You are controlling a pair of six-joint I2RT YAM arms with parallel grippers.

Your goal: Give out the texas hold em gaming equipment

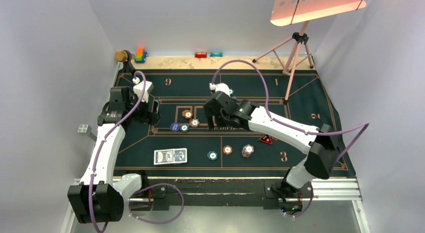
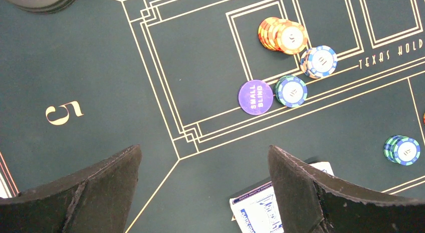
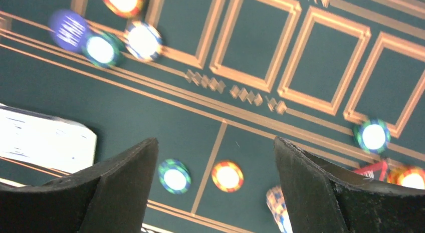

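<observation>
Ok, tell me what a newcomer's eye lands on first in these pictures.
The dark green felt mat with gold lines dominates, with the left arm and right arm stretched over it. Left of its middle, an orange chip stack and a purple Small Blind button stand out. At the far right, a pink perforated panel stands on a tripod.

Left arm (image 1: 107,143) runs from the near-left base toward the far left, wrist turned right. Left gripper (image 1: 152,115) points down, jaws spread wide, nothing between them; wrist view shows its dark fingers (image 2: 100,188) well apart. Right arm (image 1: 280,125) stretches from the near-right base leftward to mid-scene. Right gripper (image 1: 216,122) faces down, jaws wide, empty.
</observation>
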